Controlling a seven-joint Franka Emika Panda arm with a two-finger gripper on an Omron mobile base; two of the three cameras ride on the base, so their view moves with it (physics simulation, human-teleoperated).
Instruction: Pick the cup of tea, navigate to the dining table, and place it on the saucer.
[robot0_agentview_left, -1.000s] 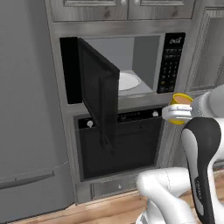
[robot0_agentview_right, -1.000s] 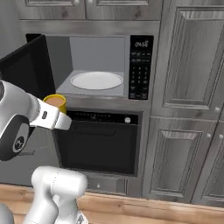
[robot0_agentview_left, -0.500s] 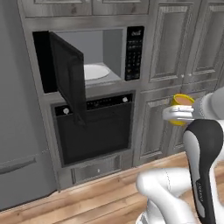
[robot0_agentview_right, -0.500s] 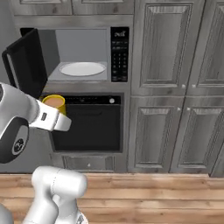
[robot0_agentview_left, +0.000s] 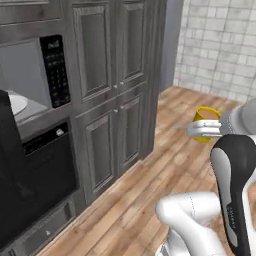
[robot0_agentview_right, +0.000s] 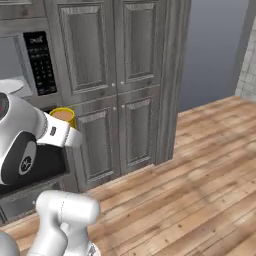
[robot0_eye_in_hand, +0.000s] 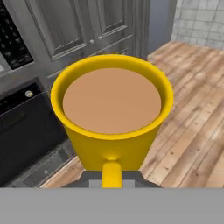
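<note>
- The built-in microwave (robot0_agentview_left: 35, 85) sits at the far left, set in the dark grey wall of cupboards. It has a black button panel (robot0_agentview_left: 56, 70) on its right side.
- A big white round plate (robot0_agentview_left: 12, 104) lies inside the microwave.
- A black oven (robot0_agentview_left: 35, 185) with a glass front sits just under the microwave.
- Tall grey cupboard doors (robot0_agentview_right: 125, 80) with framed panels stand just to the right of the microwave.
- The small yellow cup of tea (robot0_eye_in_hand: 111, 111) is up in the air, to the right of the microwave and in front of the cupboard doors. It stands upright, full of brown tea almost to the rim.
- The cup's handle (robot0_eye_in_hand: 111, 174) points back at the gripper (robot0_agentview_left: 202, 131). The gripper is pressed together on that handle and carries the cup.
- The light brown wooden plank floor (robot0_agentview_right: 200, 170) lies far below the cup.
- A wall of pale grey tiles (robot0_agentview_left: 220, 45) stands at the far right, well away from the microwave.
</note>
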